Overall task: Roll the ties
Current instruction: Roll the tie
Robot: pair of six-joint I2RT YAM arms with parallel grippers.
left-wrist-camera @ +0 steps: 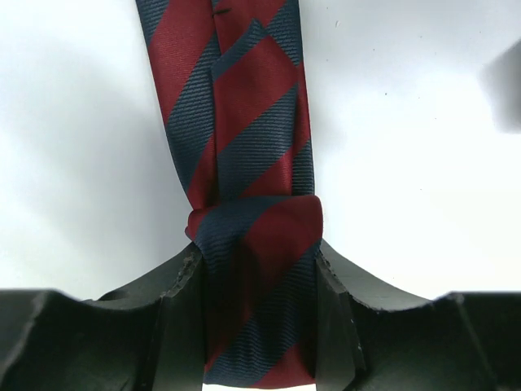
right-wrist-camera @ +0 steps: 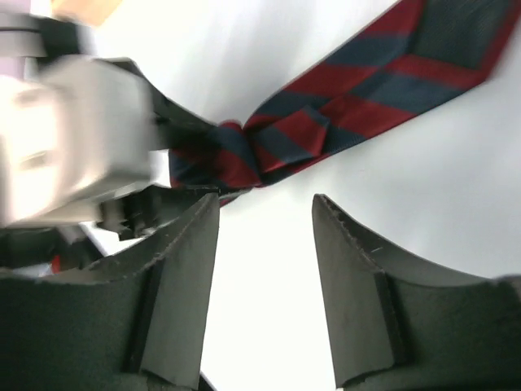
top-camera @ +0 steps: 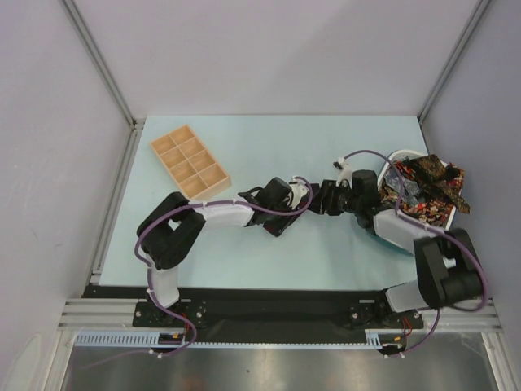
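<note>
**Left gripper has the rolled end, right gripper stands off empty**

Here we are out on the table, right of the wooden tray (top-camera: 190,161) and nearer the arm bases than it is. The two wrists meet nose to nose there, over the striped tie (left-wrist-camera: 244,155).

The left gripper (left-wrist-camera: 259,326) is clamped on the tie's folded-over end. The little bundle sits snug between its fingers (left-wrist-camera: 334,318), touching both pads. The loose length runs straight ahead, flat on the surface.

The right gripper (right-wrist-camera: 264,244) is parted with nothing between its pads. The bundle lies just beyond its fingertips and a touch off to one side, and the tail trails away past it.

The tie looks like light, limp, smooth woven fabric. It won't hold a shape on its own, and I'd expect the roll to spring loose or slide if the pinch eases. The best hold, by my reading, is across the bundle's flat faces, square on. A grip on the single layer of the tail would only drag it.

The heap of other ties (top-camera: 427,187) waits well right of the tray, past both grippers.
</note>
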